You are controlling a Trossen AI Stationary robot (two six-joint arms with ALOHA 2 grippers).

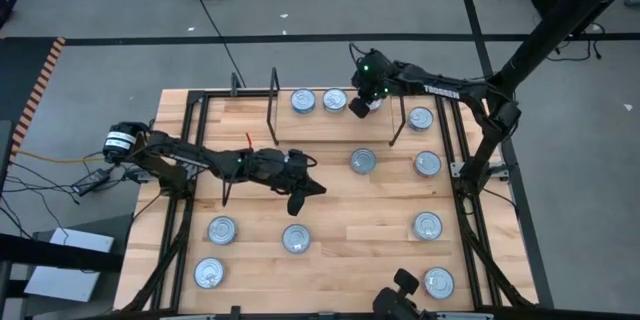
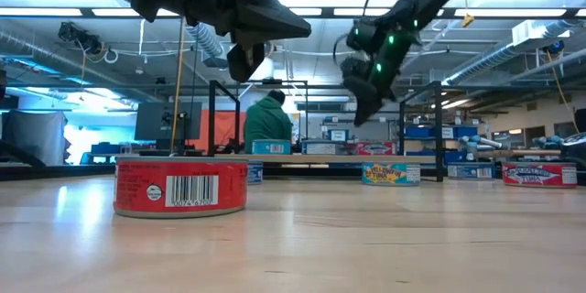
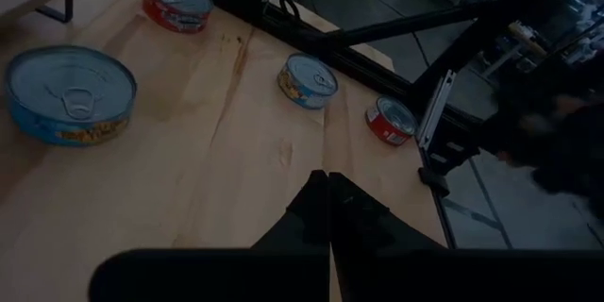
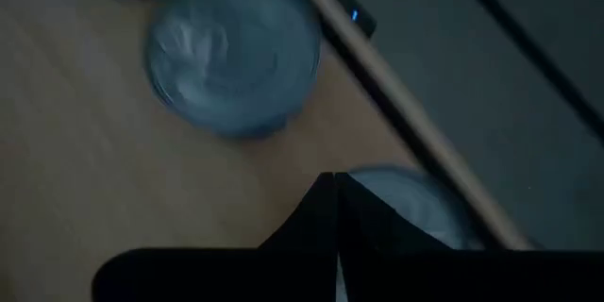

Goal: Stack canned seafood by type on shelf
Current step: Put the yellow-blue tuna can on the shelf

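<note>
Both empty, fingers closed: left end effector (image 1: 300,200) mid-tabletop, right end effector (image 1: 358,107) above far-edge tins (image 1: 334,100), likely between picks.

The right arm (image 1: 440,89) reads "TROSSEN"; some can labels are partly readable.

left pincer (image 1: 300,198) closed, right pincer (image 1: 358,107) closed
</note>
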